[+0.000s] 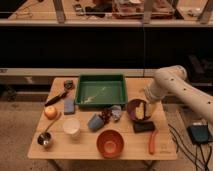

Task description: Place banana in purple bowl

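The purple bowl [134,106] stands on the right part of the wooden table [90,149]. The pale yellow shapes over the bowl are my gripper's open fingers. My gripper [148,103] is at the end of the white arm [172,82], which reaches in from the right. It sits directly over the bowl's right half. It does not hold the banana.
A green tray [100,90] lies behind the bowl to the left. An orange bowl [110,143], a white cup [71,127], a blue cup [95,121], a black block [143,127] and a red-orange stick [152,142] stand nearby. Small items sit at the left edge.
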{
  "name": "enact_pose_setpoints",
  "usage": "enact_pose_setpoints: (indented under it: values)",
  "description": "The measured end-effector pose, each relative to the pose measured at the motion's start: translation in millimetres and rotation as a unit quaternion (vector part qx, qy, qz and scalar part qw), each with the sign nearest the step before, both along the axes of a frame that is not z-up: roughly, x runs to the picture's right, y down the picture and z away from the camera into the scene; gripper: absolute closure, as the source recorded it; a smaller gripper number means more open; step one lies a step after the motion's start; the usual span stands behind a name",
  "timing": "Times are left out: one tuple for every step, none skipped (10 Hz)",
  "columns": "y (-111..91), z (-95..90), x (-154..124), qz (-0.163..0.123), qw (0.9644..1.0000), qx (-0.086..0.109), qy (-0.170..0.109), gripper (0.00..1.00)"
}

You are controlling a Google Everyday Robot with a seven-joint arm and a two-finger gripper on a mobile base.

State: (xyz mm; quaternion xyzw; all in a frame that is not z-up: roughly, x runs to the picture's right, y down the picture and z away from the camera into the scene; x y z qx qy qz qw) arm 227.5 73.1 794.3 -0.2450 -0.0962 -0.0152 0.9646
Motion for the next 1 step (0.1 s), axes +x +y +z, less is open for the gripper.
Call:
enact_pose_setpoints:
  values:
    - [-0.5, 0.4, -1.9, -0.001, 1.0, 0.0, -0.001, 0.2]
